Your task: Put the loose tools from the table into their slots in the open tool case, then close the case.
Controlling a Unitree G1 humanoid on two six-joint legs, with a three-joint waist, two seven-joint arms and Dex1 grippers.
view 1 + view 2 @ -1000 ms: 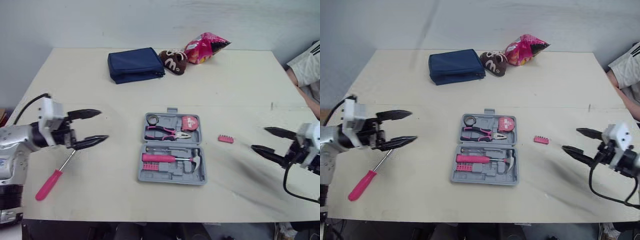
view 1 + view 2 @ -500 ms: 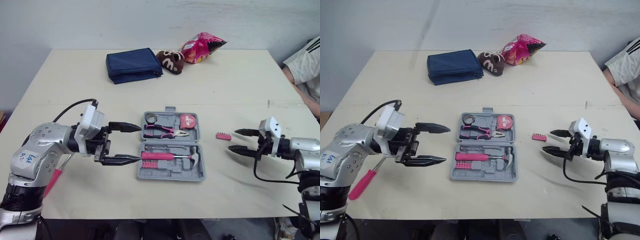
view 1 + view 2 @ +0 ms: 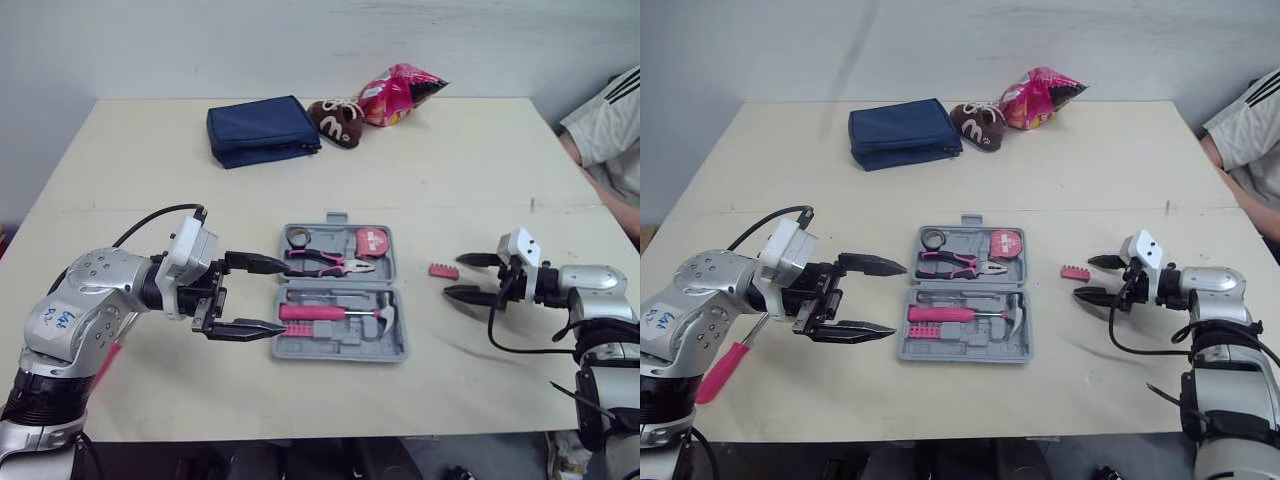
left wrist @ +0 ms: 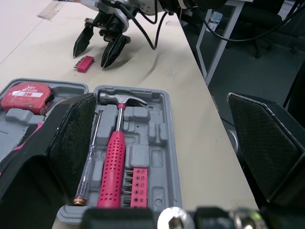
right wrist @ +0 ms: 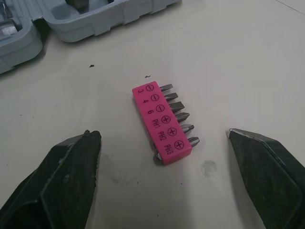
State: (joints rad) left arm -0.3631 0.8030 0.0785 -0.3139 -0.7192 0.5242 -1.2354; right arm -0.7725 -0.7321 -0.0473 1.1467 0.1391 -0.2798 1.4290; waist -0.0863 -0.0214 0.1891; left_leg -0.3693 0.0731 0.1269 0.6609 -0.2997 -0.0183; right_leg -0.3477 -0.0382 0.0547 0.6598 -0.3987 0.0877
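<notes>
Grey plastic tool case (image 3: 350,342), one, lying open and flat at the middle of the desk (image 3: 480,180). Holds six things in its slots: one pink-handled hammer (image 3: 335,313), one pair of pliers (image 3: 325,265), one tape measure (image 3: 372,241), one small ring (image 3: 297,236), one slim screwdriver (image 4: 90,157) and one stowed bit holder (image 4: 135,183).

Two loose tools on the desk. One loose bit holder (image 5: 161,126), pink, carrying six bits, just to the right of the case. One pink-handled screwdriver (image 3: 720,372) well to the left, partly hidden under the left arm.

Two pincers, both empty. Left pincer (image 3: 288,297) spread wide, tips at the case's left edge; contact with the case cannot be told. Right pincer (image 3: 452,275) also spread wide, low over the desk, with the loose bit holder just ahead of its tips and untouched.

Three other things along the far edge of the desk: one navy pouch (image 3: 262,130), one brown soft item (image 3: 335,120) and one pink snack bag (image 3: 400,92), the last two touching. One person (image 3: 605,130) at the right edge.
</notes>
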